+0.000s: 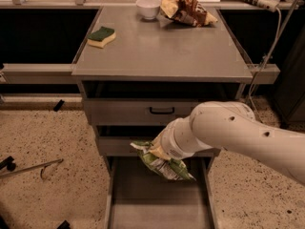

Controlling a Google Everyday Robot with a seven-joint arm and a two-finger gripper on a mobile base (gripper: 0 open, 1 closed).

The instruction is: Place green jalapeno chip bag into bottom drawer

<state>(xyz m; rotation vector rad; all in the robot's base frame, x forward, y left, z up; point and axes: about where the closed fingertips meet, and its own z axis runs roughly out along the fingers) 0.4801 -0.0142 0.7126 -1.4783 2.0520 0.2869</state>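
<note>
The green jalapeno chip bag [164, 164] is a wrinkled light-green and white foil bag. My gripper [156, 152] is shut on its upper part and holds it in the air over the back of the bottom drawer [159, 202]. That drawer is pulled out, with a plain grey floor. The white arm comes in from the right and hides the middle drawer's handle. The bag hangs down and to the right from the gripper, in front of the middle drawer.
The grey cabinet top [162, 46] carries a green-topped yellow sponge [101, 36], a white bowl [148, 7] and a brown-and-yellow snack bag [186, 9]. The top drawer [143, 111] with a black handle is shut. A cable hangs at the right. Speckled floor lies on both sides.
</note>
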